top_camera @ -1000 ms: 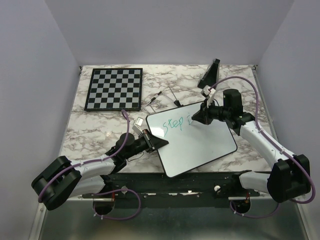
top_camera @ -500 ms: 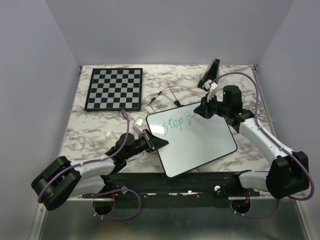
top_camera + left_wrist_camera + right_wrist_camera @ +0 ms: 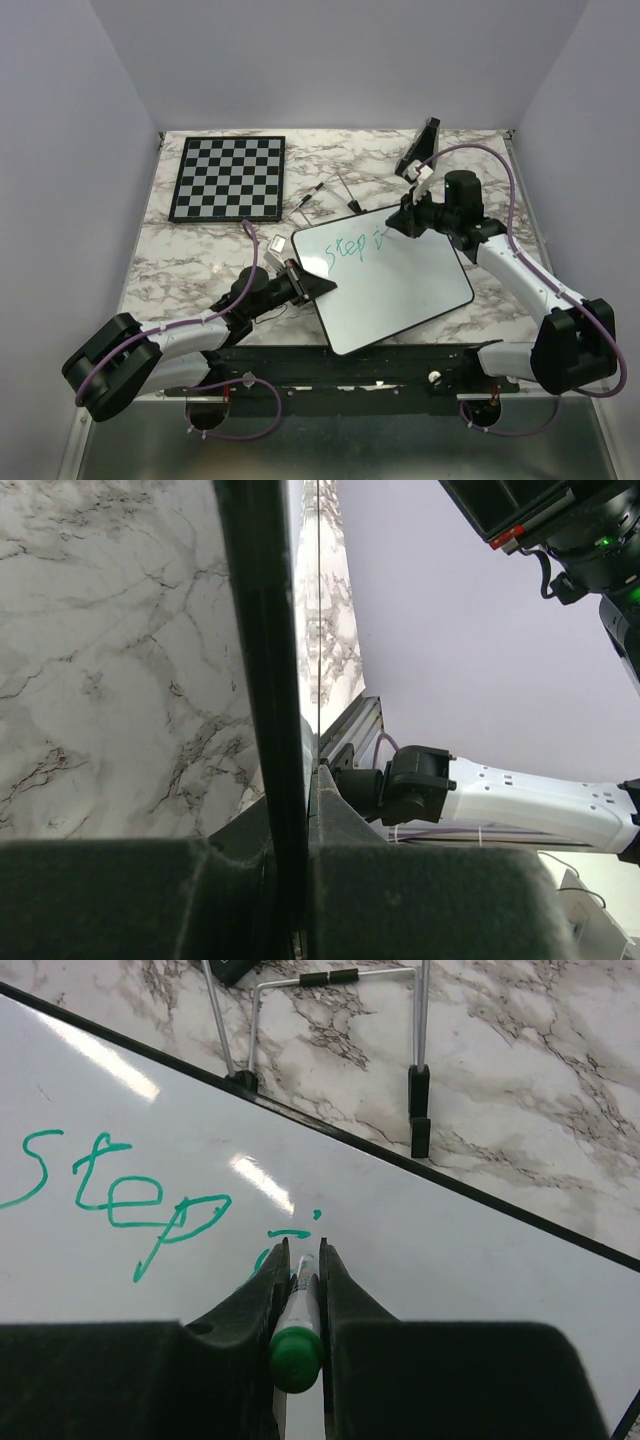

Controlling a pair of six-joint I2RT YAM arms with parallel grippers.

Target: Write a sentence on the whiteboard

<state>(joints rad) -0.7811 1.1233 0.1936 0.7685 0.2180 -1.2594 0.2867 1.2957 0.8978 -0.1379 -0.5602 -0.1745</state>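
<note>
The rectangular glossy whiteboard with a thin black rim is seen held up above the marble-patterned table top, turned a little so that its far edge climbs toward the robot's right. Its near left edge is clamped between the fingers of the left gripper, by which the board is judged to be steadied. A slim white marker with a green end is pinched tight in the closed right gripper, its long axis pointed away from the wrist and down at the board. Whether the tip touches the surface cannot be told. The teal-green handwritten words at present amount to "Step" and a dotted "i", the latter just beside the tip and the rest to its left in the right wrist view. The bare white surface is thus laid out to the right of the marker, along a line parallel to the far rim, and that is the way the next stroke is judged to be called for. The right arm is the nearer one to that space
</note>
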